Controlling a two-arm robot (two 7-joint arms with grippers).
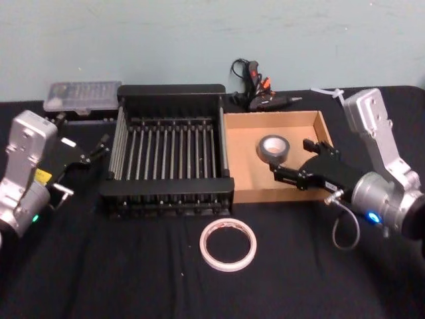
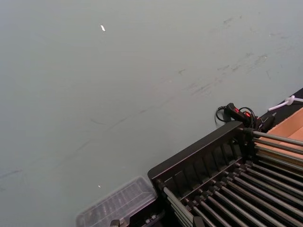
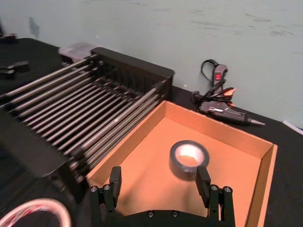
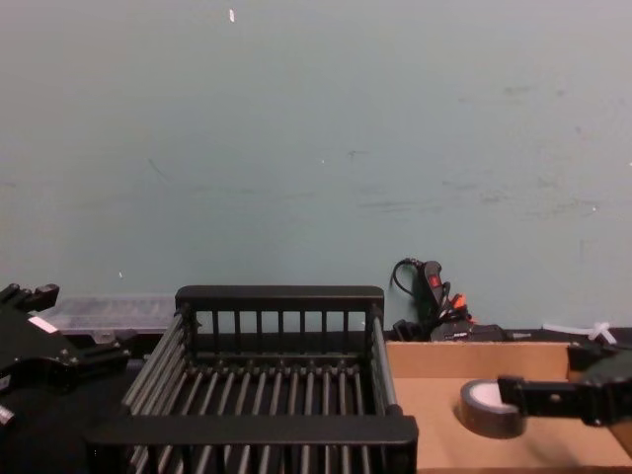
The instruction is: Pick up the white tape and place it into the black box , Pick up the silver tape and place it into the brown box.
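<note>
Lying flat on the floor of the brown box [image 1: 242, 179], the silver tape [image 1: 273, 147] has its pale core facing up; no writing can be read on it. The right claw [image 1: 291, 159] hangs over the box's right half just beside the roll, its two fingers [image 3: 115, 182] spread wide with nothing between them, the roll sitting beyond the fingertips in the right wrist view. The black box [image 1: 169, 94] stands touching the brown one on its left, its barred floor bare. The white tape [image 1: 228, 244] lies flat on the black worktop [image 1: 99, 272] in front of the two boxes, near the seam between them; reddish marks ring its inner edge but cannot be read. The left claw [image 1: 99, 147] is held to the left of the black box, and it is open. Behind the boxes, against the wall, lie a glue gun [image 1: 265, 100] and a clear plastic case [image 1: 82, 95].
</note>
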